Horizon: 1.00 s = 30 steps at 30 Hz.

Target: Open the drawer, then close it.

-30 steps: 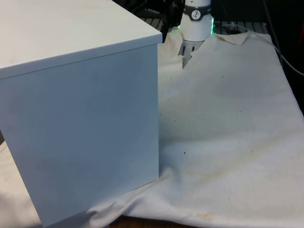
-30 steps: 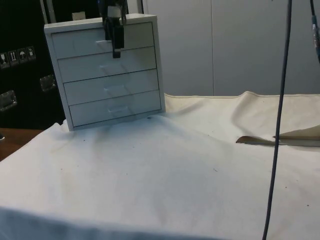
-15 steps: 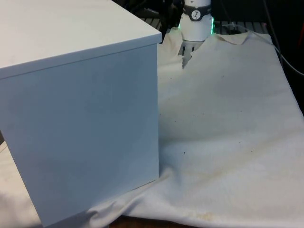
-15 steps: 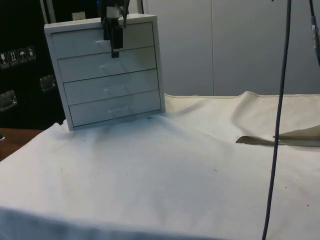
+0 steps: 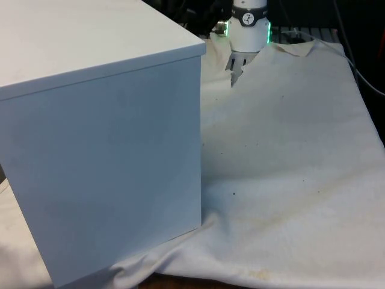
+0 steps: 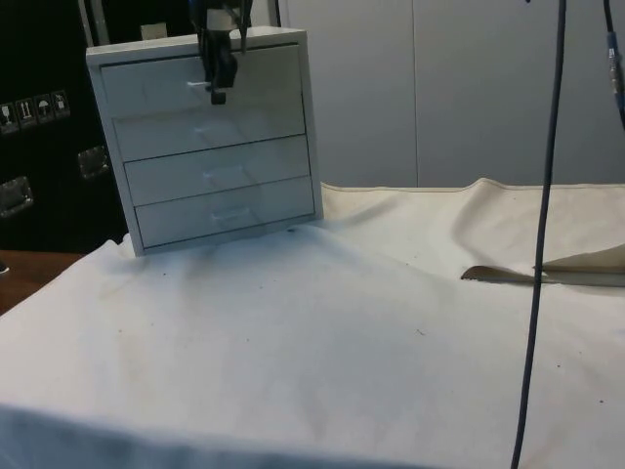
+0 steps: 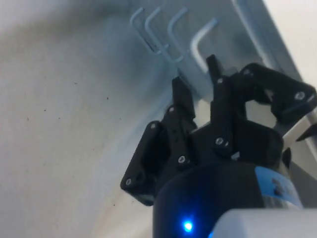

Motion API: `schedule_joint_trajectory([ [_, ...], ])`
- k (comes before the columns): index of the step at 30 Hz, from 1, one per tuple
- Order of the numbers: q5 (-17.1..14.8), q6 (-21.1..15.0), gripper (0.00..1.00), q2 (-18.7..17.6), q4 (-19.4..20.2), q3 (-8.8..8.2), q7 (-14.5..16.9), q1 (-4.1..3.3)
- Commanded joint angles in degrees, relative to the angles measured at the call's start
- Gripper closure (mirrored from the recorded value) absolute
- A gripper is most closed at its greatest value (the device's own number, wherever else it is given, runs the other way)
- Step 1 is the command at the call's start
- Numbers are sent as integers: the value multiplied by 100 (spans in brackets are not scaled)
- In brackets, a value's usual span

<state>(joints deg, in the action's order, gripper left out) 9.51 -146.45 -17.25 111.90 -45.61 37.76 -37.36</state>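
White chest of drawers (image 6: 210,147) stands on cloth-covered table (image 6: 342,332), at front view's left. Top drawer (image 6: 200,83) slightly open. Gripper (image 6: 219,90) at top drawer's handle (image 7: 200,42), fingers (image 7: 182,99) slightly spread, gripping nothing.

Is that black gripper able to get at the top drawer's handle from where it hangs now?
Probably yes: the gripper hangs right before the top drawer of the chest of drawers, its fingers by the handle, nothing between.
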Motion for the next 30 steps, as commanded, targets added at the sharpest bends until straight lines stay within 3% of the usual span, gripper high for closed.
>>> schedule_joint_trajectory([
  [1, 34, -57, 73, -40, 34, -11, -63, -29],
  [6, 57, -23, 99, -17, 40, -11, -115, -63],
  [7, 86, -11, 100, 17, 69, -17, -166, -103],
  [8, 0, 11, 100, -6, 23, 11, -80, -29],
  [9, 109, -6, 100, 40, 92, -29, -201, -132],
  [16, 424, 23, 100, 286, 315, 6, -567, -269],
  [17, 286, 34, 100, 189, 201, 52, -447, -149],
  [18, 464, 29, 100, 321, 344, 17, -613, -275],
  [25, 785, 52, 100, 561, 544, 126, -957, -315],
  [26, 699, 80, 100, 510, 481, 195, -905, -223],
  [27, 882, 52, 100, 630, 607, 160, -1060, -321],
  [30, 1008, 46, 100, 728, 693, 218, -1197, -321],
])
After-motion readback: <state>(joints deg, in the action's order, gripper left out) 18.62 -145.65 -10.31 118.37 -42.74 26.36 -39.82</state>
